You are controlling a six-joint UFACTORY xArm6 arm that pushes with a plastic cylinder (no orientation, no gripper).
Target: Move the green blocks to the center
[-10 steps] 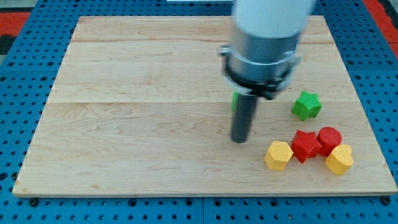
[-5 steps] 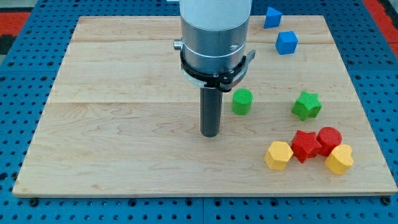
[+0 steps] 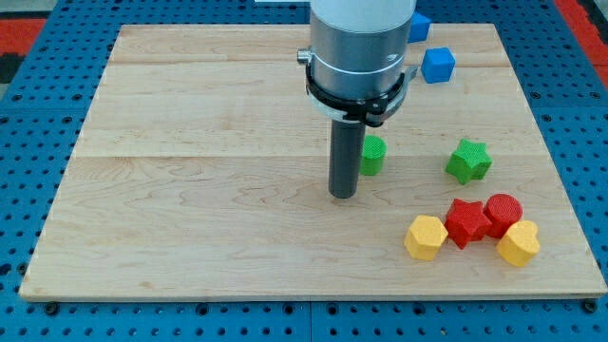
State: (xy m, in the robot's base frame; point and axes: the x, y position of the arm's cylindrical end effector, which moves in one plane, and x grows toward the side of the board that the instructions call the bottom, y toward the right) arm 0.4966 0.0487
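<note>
Two green blocks: green cylinder (image 3: 373,155) just right of my tip (image 3: 342,194), green star (image 3: 468,161) farther right. One blue cube and one blue triangle upper right, two red, two yellow blocks lower right. Rod holds nothing.

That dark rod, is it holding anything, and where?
Nothing is held. My tip rests on the board, just left of and below the green cylinder, which the rod partly hides.
</note>
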